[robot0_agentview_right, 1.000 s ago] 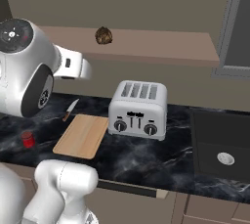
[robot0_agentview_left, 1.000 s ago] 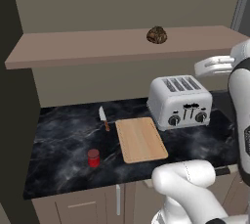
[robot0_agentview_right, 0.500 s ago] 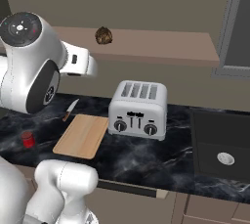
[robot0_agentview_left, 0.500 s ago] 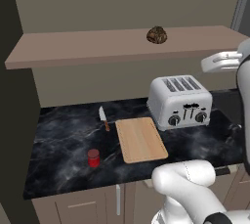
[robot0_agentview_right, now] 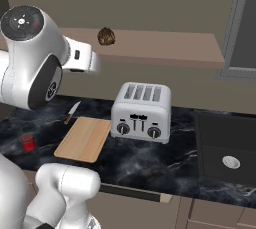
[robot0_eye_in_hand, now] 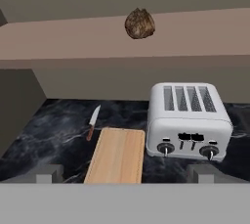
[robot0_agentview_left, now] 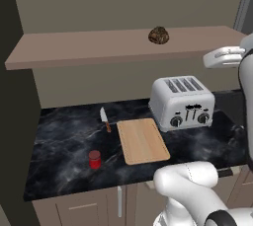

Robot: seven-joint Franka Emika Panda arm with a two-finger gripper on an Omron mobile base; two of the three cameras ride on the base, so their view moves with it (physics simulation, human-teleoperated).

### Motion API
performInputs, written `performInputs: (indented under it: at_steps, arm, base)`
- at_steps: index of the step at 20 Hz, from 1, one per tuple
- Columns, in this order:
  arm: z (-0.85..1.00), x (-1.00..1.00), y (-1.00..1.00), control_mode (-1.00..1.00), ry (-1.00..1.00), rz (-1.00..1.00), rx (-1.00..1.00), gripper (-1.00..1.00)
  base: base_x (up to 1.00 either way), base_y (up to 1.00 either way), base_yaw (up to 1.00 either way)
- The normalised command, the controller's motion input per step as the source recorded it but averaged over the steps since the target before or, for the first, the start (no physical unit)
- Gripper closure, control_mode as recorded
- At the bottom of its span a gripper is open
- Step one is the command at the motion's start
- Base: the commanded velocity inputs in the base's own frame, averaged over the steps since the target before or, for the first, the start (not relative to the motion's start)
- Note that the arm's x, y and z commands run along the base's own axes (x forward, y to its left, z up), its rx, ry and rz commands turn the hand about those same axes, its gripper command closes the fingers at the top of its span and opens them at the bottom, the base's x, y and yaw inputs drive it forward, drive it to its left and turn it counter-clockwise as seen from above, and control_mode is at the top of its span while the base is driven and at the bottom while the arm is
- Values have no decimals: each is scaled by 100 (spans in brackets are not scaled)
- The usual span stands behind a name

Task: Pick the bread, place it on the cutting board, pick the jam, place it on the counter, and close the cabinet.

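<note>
My gripper (robot0_eye_in_hand: 125,173) stands spread wide with nothing between its fingertips (robot0_eye_in_hand: 49,173); it hangs in open air in front of the cabinet (robot0_agentview_left: 123,3), well short of everything, looking toward the shelf and the worktop below.

The bread (robot0_eye_in_hand: 139,23) sits alone on the brown shelf board (robot0_eye_in_hand: 205,32), toward the middle of its length and a little back from the front edge; in the left base view it lies right of centre (robot0_agentview_left: 158,35); nothing stands beside it on the shelf.

Directly below it, on the counter (robot0_agentview_left: 64,141), stands a silver four-slot toaster (robot0_eye_in_hand: 189,120) with two knobs on its front; it is the tallest thing on the worktop and lies under the path between shelf and board. Just left of the toaster lies the cutting board (robot0_eye_in_hand: 117,155), bare on top; a small knife (robot0_eye_in_hand: 92,122) with a reddish handle lies just beyond the board's far left corner, apart from it.

The jam (robot0_agentview_left: 94,159) stands upright on the counter near its front edge, left of the board and clear of it; to the toaster's right, a dark sink (robot0_agentview_right: 227,153) is set into the worktop; a dark window is set in the wall past the right end of the shelf.
</note>
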Motion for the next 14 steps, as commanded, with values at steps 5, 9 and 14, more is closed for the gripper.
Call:
performInputs:
  at_steps: [5, 9, 14]
  arm:
    - [4, 11, 0, -100, -6, 0, -2, -100]
    - [0, 18, 0, -100, -7, 0, -3, -100]
    - [0, 21, 0, -100, -4, -2, -3, -100]
  base:
    - [0, 0, 0]
    - [0, 0, 0]
    - [0, 0, 0]
